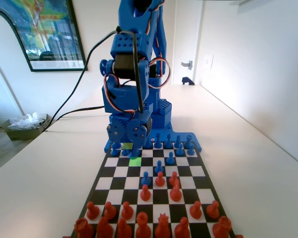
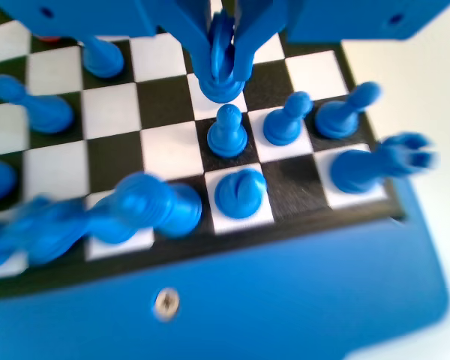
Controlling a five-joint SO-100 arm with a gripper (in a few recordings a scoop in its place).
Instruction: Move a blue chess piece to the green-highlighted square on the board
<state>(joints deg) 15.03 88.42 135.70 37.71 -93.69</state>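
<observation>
In the wrist view my gripper [image 2: 225, 67] hangs from the top edge, shut on the head of a blue chess piece [image 2: 221, 88], a knight whose base sits over a white square of the board [image 2: 112, 112]. I cannot tell whether the base touches the board. In the fixed view the gripper [image 1: 133, 144] is low over the far rows of the board [image 1: 188, 171], on the left side. The green-highlighted square [image 1: 135, 161] lies bare just in front of it, towards the camera.
Close to the held knight stand blue pawns [image 2: 227, 131] [image 2: 285, 120] and taller blue pieces [image 2: 240, 191] [image 2: 379, 161]. A duller yellow-green square [image 1: 127, 146] peeks out under the gripper. Blue pawns [image 1: 159, 166] and red pawns [image 1: 175, 191] occupy mid-board, with red rows [image 1: 139, 218] nearest the camera.
</observation>
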